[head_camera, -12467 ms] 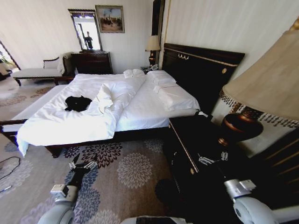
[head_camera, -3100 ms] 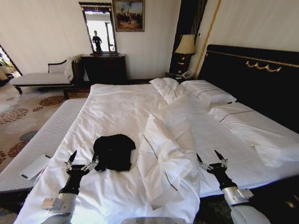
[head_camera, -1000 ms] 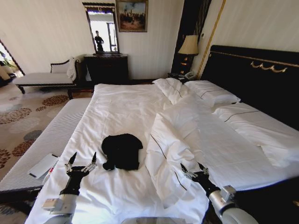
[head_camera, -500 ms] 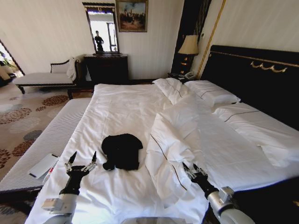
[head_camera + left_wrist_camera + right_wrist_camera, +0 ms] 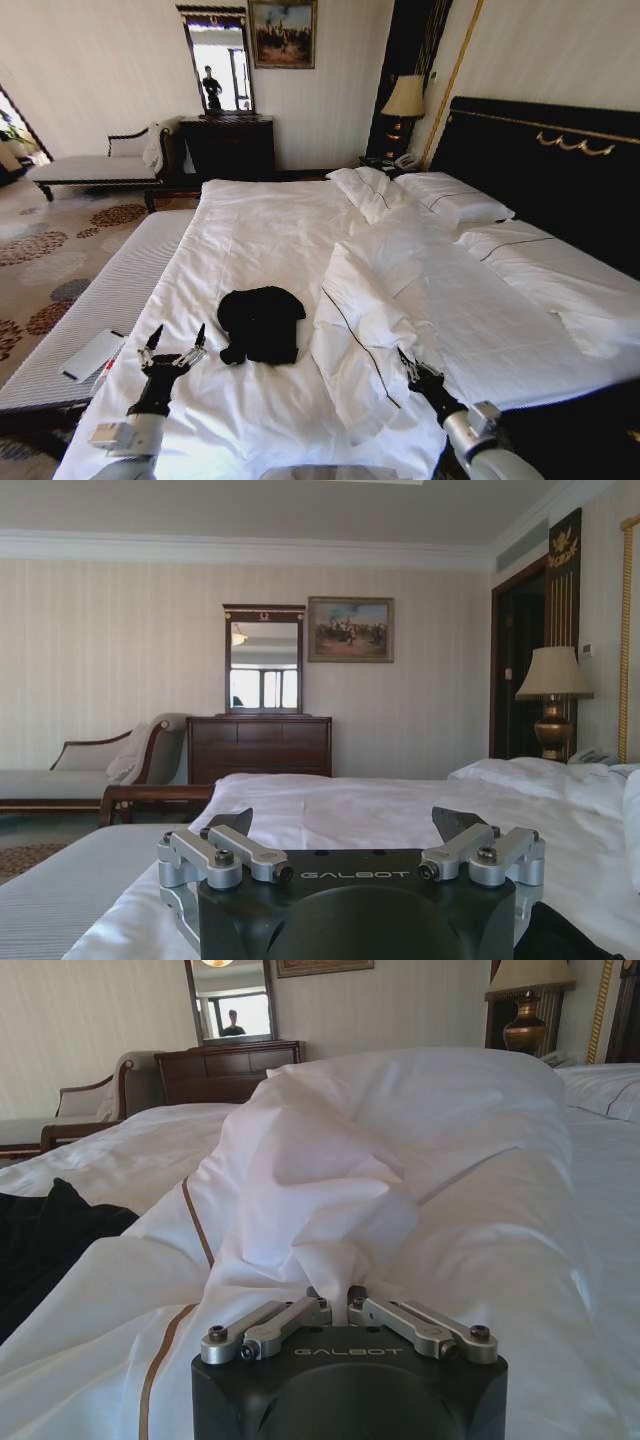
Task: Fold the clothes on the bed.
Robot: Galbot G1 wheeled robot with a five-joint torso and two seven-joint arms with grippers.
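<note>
The T-shirt (image 5: 261, 323) lies crumpled in a dark heap on the bed (image 5: 250, 230), toward the foot edge and just left of the bunched duvet (image 5: 365, 300). It looks light, limp and sure to sag, so a pinch at an outer hem or sleeve edge (not the middle of the heap) seems the better hold for spreading it flat. The left gripper (image 5: 173, 345) hovers near the foot edge, just beside the shirt, jaws spread wide and empty. The right gripper (image 5: 335, 1305) has its jaws pinched onto a fold of the duvet.
</note>
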